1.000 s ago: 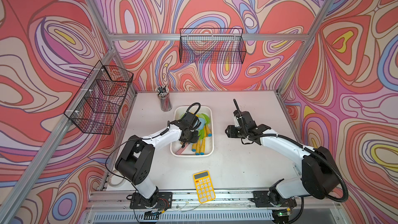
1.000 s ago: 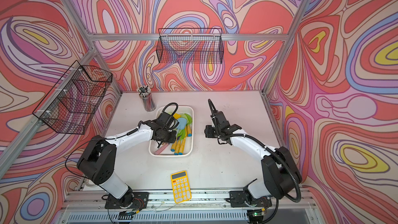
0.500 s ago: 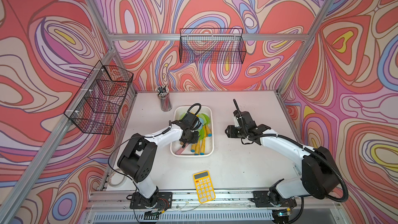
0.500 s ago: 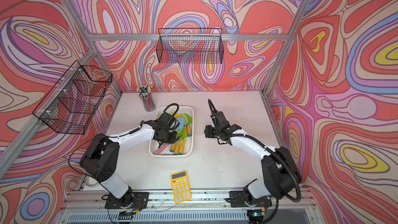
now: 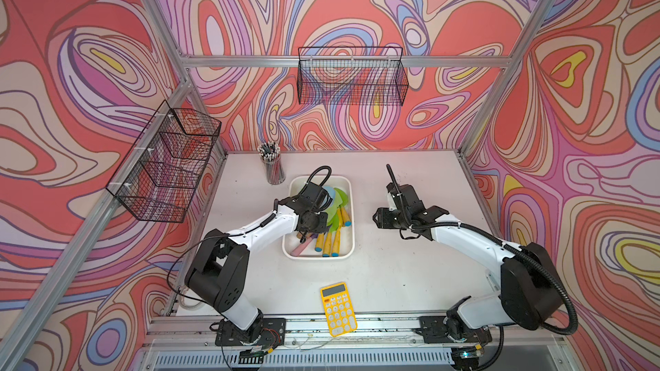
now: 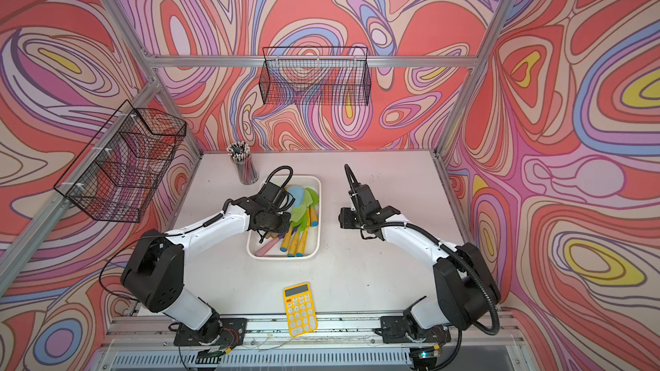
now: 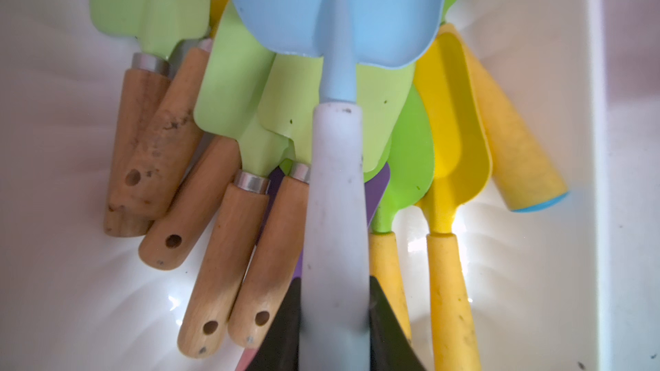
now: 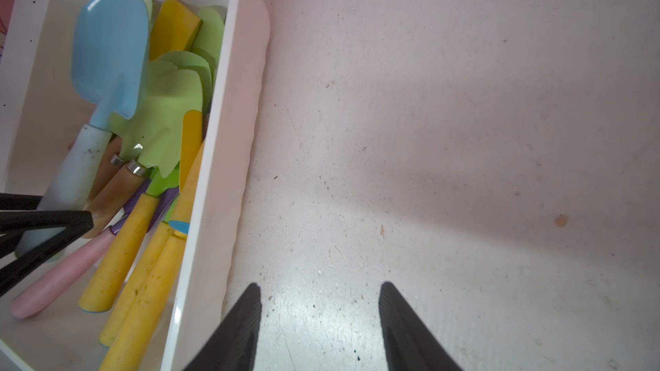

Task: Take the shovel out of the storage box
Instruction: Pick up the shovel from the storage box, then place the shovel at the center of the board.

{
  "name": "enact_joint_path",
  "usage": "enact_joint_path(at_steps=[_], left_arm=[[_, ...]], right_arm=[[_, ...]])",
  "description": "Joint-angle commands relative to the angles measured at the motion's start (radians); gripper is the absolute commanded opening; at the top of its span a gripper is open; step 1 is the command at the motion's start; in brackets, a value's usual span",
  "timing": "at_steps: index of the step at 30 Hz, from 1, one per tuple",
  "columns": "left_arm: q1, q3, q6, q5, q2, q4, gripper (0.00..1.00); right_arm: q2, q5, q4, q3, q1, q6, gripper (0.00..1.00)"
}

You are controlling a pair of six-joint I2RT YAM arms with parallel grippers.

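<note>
Pinching the white handle of the blue shovel [image 7: 335, 12] from both sides, the left gripper [image 7: 335, 301] reaches into the white storage box [image 5: 319, 256]. The shovel lies inside the box, topmost over the green and yellow trowels [image 7: 235, 83]. The right gripper [image 8: 321, 290] hangs beside the box, its jaws apart over the bare table [image 8: 464, 137].

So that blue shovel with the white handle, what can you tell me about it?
The blue shovel has a glossy pale-blue scoop blade, a slim blue neck and a scuffed white handle. It lies on top of the green shovels inside the white storage box. The left claw grips its handle near the end.
</note>
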Motion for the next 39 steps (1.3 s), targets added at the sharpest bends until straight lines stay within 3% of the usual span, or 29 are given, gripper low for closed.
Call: enact_joint_path(at_steps=[1, 10, 18, 26, 33, 39], left_arm=[[0.016, 0.014, -0.027, 0.048, -0.050, 0.013, 0.00], [0.115, -0.122, -0.185, 0.454, -0.170, 0.331, 0.00], [0.122, -0.214, -0.374, 0.759, -0.192, 0.681, 0.00], [0.121, -0.292, -0.548, 0.868, -0.193, 0.958, 0.00], [0.116, -0.319, -0.638, 0.908, -0.173, 1.078, 0.00], [0.108, -0.338, -0.664, 0.927, -0.159, 1.126, 0.00]], right_arm=[[-0.031, -0.039, 0.038, 0.004, 0.005, 0.012, 0.55], [-0.059, -0.316, 0.287, -0.032, 0.005, 0.103, 0.57], [0.007, -0.490, 0.567, -0.035, 0.006, 0.225, 0.59], [0.077, -0.575, 0.759, -0.027, 0.005, 0.324, 0.57], [0.121, -0.618, 0.880, -0.028, 0.003, 0.392, 0.55], [0.171, -0.666, 1.027, -0.031, -0.015, 0.483, 0.41]])
